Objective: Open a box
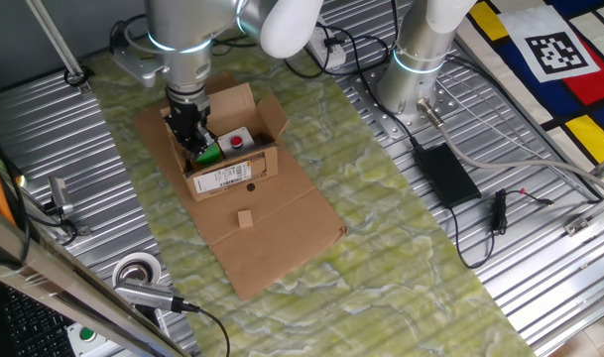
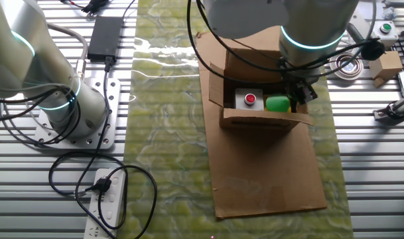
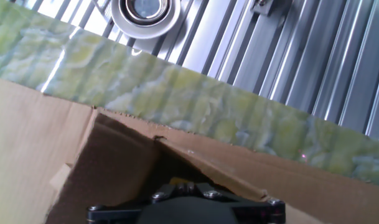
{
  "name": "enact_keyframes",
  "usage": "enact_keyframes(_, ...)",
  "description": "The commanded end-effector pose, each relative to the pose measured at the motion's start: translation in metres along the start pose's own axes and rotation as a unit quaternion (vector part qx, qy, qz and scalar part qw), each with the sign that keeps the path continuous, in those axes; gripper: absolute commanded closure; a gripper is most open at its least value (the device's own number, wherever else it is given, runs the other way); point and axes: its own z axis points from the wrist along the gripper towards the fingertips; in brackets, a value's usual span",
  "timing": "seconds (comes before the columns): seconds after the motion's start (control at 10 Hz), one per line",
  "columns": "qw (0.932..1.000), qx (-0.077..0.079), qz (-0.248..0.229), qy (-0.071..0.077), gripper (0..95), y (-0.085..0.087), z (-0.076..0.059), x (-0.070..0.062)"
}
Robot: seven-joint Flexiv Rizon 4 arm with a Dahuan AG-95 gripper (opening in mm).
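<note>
The box (image 1: 229,178) is a small brown carton with a white barcode label on its front. It stands on a large flat cardboard sheet (image 1: 272,238), with a dark dot on the sheet just in front of it. Its top flaps stand open. Inside lie a white unit with a red button (image 1: 237,139) and a green object (image 1: 210,154). My gripper (image 1: 192,134) reaches down into the box at its left side, next to the green object. The other fixed view shows the box (image 2: 265,121) with my gripper (image 2: 298,93) at its right end. The hand view shows a flap (image 3: 83,155) and the inner wall; my fingers look closed and empty.
A green mat (image 1: 401,238) covers the table's middle. A tape roll (image 1: 138,270) lies at the near left and shows in the hand view (image 3: 145,7). A small cardboard block (image 1: 245,219) sits on the sheet. A second arm's base (image 1: 416,69), a power brick (image 1: 445,174) and cables lie at the right.
</note>
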Motion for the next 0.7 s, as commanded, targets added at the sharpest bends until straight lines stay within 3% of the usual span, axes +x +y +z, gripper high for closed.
enact_keyframes(0.1, 1.0000, -0.002, -0.006, 0.004, 95.0, -0.003, -0.008, -0.005)
enact_keyframes(0.5, 0.9997, -0.005, -0.013, 0.020, 95.0, -0.006, -0.019, -0.011)
enact_keyframes(0.7, 0.9995, -0.016, -0.009, 0.024, 95.0, -0.007, -0.021, -0.008)
